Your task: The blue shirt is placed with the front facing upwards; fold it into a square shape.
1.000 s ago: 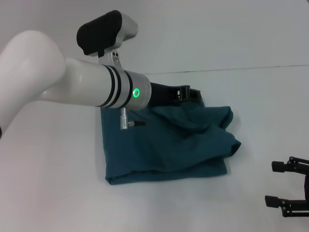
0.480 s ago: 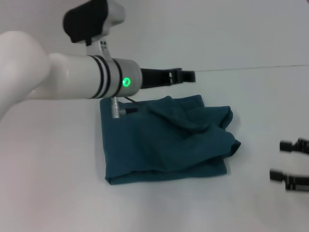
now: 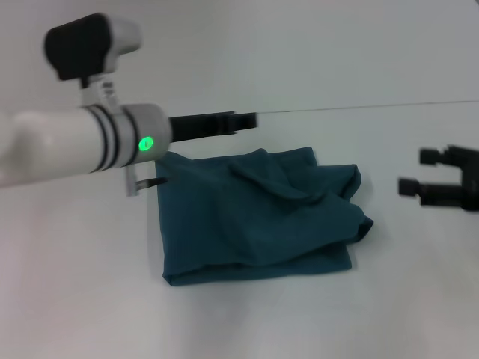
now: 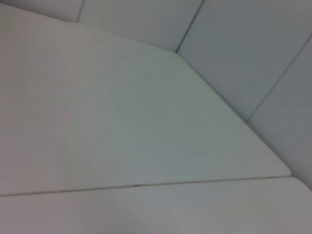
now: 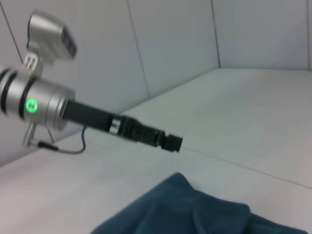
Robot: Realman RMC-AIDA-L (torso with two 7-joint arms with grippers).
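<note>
The blue shirt lies folded and rumpled — left gripper above its far edge, jaws unreadable; right gripper alongside, jaws apart.

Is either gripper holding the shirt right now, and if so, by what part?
Nothing is held. The left gripper is above the blue shirt, clear of the cloth; the right gripper is open, off to its right side.

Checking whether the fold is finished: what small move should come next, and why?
Probably bring the right hand in to square the blue shirt. It lies as a folded bundle, but its right edge is bunched and uneven. The left hand is raised beyond it, holding nothing.
</note>
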